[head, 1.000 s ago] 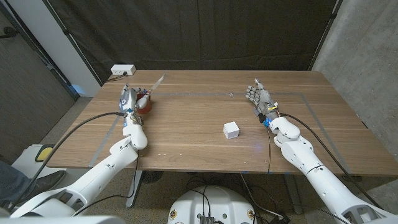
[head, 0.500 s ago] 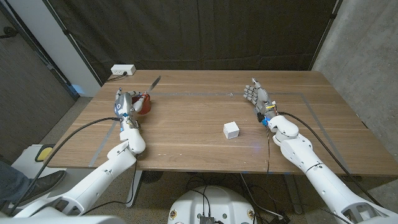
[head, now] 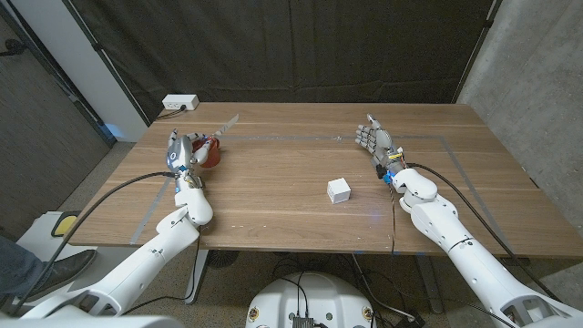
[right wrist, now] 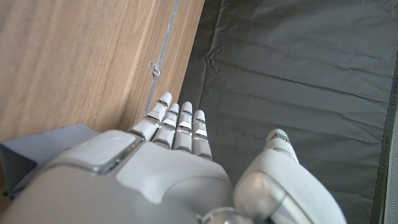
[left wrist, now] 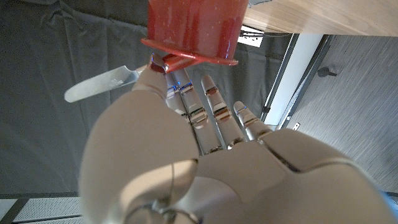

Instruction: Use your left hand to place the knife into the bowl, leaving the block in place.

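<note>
We find the knife held in the left hand at the rim of the red bowl, which sits near the table's far left corner. The handle end is between the left thumb and fingers and the blade leans out over the far rim, pointing toward the table's far edge. In the left wrist view the blade shows as a pale, blunt strip projecting past the bowl's rim.

The left hand is just beside the bowl, on the side nearer the table's left edge. In the left wrist view its fingers are bent and slightly apart, reaching toward the bowl's rim, and we see the knife's handle held between them and the thumb. The thumb tip lies very close to the rim; we cannot tell whether it touches.

The white block stands by itself a little right of the table's middle, toward the near edge, well apart from both the bowl and the knife.

The right hand is over the right half of the table, beyond the block and apart from it. Its fingers are extended side by side with the thumb set off, and it holds nothing.

A white power strip rests at the far left corner.
</note>
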